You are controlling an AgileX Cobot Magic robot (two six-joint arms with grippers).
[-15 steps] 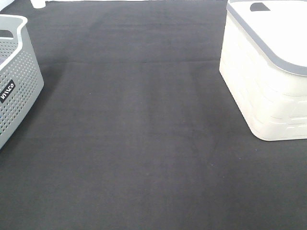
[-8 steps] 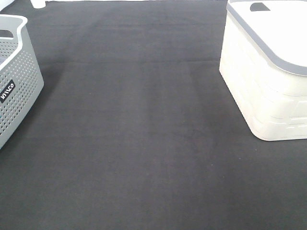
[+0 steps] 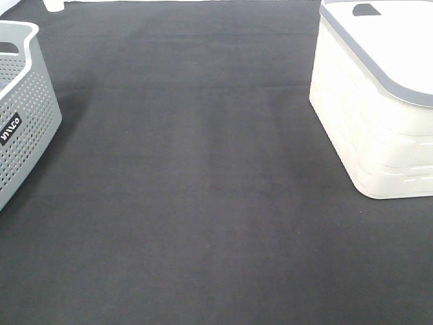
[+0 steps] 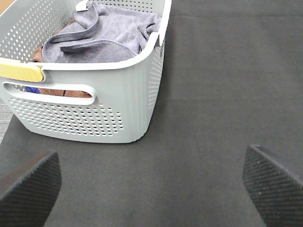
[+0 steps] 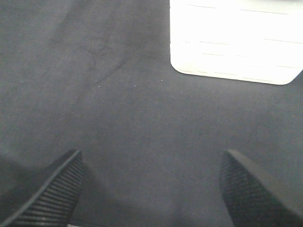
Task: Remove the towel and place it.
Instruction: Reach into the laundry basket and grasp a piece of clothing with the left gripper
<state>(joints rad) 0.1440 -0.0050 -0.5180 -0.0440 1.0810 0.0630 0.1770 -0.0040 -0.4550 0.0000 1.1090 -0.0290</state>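
The slate-grey towel [image 4: 102, 35] lies crumpled in the grey perforated basket [image 4: 94, 109], seen in the left wrist view. The basket also shows at the left edge of the high view [image 3: 24, 108]; the towel is hidden there. My left gripper [image 4: 151, 189] is open and empty, hovering over the black cloth a short way from the basket's near wall. My right gripper [image 5: 151, 189] is open and empty over the black cloth, near the white bin [image 5: 234, 40]. Neither gripper shows in the high view.
A brown cloth [image 4: 61, 92] and something blue [image 4: 31, 89] lie under the towel in the basket, which has a yellow strip [image 4: 19, 71] on its rim. The white bin with a grey-rimmed lid [image 3: 379, 95] stands at the right. Black cloth [image 3: 203, 189] covers the table.
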